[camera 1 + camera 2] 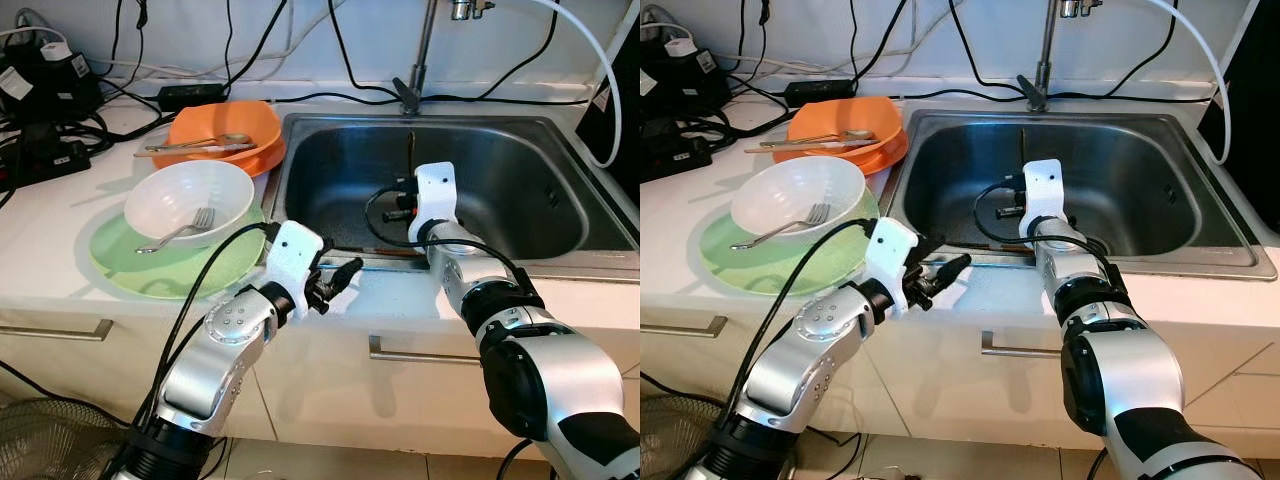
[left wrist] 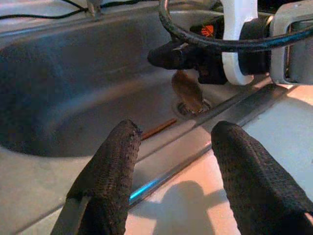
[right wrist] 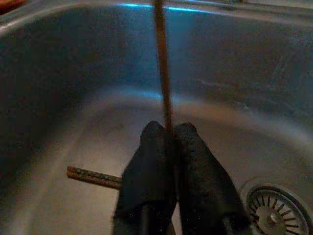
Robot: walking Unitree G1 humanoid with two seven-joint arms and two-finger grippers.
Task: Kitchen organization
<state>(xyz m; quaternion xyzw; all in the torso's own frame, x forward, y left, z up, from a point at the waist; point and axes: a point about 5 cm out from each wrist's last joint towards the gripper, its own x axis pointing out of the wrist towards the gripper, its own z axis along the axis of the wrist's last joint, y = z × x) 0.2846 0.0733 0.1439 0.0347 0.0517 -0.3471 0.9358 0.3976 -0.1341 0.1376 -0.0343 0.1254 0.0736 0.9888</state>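
Inside the steel sink (image 1: 560,215), right gripper (image 3: 168,142) clamped on a thin brown spoon (image 3: 161,68) standing upright above the basin floor. Left gripper (image 1: 335,280) at the counter's front edge (image 1: 400,300), fingers apart, empty. At ten o'clock: white bowl (image 1: 190,195) with fork (image 1: 185,230) on green plate (image 1: 220,270).

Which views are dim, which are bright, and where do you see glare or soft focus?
Left eye view: bright and sharp, daylight on the white counter. Left wrist view: the open left gripper throws a shadow on the glowing counter edge, with a blue glint on the sink rim. Right wrist view: dim bluish basin, a glare line along the far rim; the right gripper, shut on a thin brown spoon handle, looks soft.
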